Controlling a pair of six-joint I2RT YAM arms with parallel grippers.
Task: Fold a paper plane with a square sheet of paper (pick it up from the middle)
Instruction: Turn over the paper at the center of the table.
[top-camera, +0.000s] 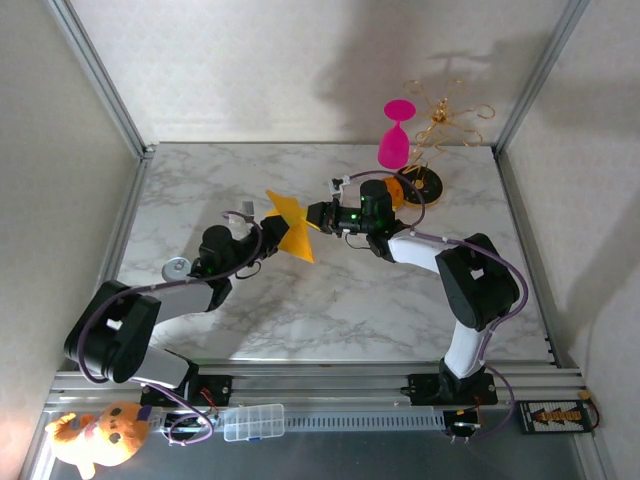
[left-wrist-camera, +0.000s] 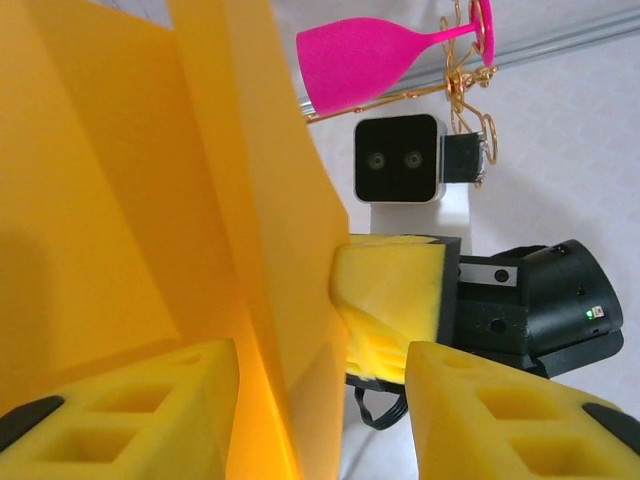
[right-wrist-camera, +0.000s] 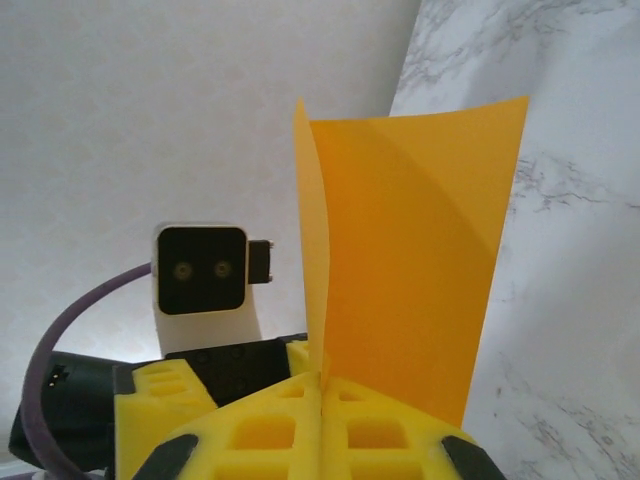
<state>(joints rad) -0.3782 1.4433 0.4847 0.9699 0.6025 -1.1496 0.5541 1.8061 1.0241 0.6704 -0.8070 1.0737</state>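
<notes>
**A:** Yellow-orange paper (top-camera: 290, 225) hangs in the air above the middle of the surface (top-camera: 330, 300), between both arms. Which step is this?

**B:** An early fold, I think. The right end effector (right-wrist-camera: 322, 400) is closed on one edge, and two flaps stand up from it. The left end effector (left-wrist-camera: 320, 375) has its fingers apart, with paper between them.

**A:** And next?

**B:** Probably the left one must close and press the crease sharp, while the right one opens.
</notes>
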